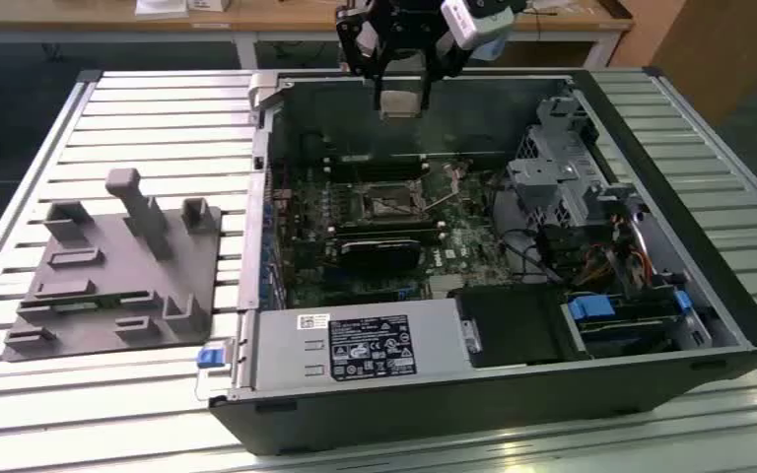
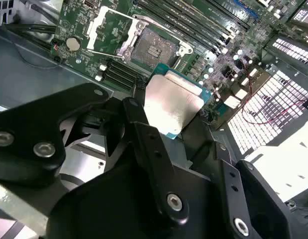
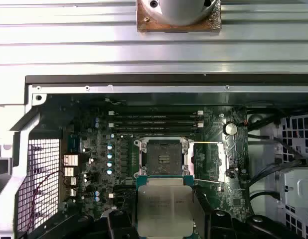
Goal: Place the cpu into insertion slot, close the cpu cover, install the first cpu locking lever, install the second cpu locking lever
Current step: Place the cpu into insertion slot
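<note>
My gripper (image 1: 401, 99) hangs above the motherboard in the open computer case and is shut on the cpu (image 1: 401, 105). In both wrist views the cpu (image 2: 174, 104) (image 3: 165, 211) is a silver-topped square chip with a green rim, clamped between the black fingers (image 2: 139, 114). The insertion slot (image 3: 161, 155) (image 2: 154, 47) (image 1: 385, 205) lies open and bare on the green motherboard, well below the chip. The cpu cover (image 3: 209, 159) (image 2: 111, 30) is folded back beside the slot. A thin wire locking lever (image 3: 210, 182) sticks out along the cover's edge.
Long memory slots (image 3: 154, 119) run just beyond the socket. A black card (image 1: 378, 248) sits on its near side. A drive cage (image 1: 563, 177) with cables fills the exterior view's right, and a power supply (image 1: 352, 345) sits at the front. A grey fixture (image 1: 115, 266) stands on the slatted table.
</note>
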`<state>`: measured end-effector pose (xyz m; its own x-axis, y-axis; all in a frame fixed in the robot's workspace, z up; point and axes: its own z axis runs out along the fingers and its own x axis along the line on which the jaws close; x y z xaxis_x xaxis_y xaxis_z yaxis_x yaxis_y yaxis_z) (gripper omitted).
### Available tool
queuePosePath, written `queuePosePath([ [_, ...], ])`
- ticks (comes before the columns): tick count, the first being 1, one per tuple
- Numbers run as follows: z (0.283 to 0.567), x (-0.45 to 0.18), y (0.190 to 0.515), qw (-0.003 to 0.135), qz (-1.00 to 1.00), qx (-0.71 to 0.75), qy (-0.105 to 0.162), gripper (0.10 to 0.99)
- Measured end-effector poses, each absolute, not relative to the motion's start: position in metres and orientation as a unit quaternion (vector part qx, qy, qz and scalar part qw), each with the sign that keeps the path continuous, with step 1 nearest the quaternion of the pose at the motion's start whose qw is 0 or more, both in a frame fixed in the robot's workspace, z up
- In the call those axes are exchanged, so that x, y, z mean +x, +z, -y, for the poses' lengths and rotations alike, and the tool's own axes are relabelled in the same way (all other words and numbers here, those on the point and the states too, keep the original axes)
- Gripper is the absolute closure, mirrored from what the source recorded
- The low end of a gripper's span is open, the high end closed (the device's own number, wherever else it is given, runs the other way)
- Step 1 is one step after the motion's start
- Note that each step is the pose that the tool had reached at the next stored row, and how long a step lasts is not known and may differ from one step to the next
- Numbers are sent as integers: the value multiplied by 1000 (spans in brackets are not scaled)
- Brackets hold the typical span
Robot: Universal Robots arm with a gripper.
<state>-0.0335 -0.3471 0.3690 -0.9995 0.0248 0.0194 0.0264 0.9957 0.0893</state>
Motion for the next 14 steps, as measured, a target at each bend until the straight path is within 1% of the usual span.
queuePosePath([
  [14,347,-34,369,8,998,-33,-45,545],
])
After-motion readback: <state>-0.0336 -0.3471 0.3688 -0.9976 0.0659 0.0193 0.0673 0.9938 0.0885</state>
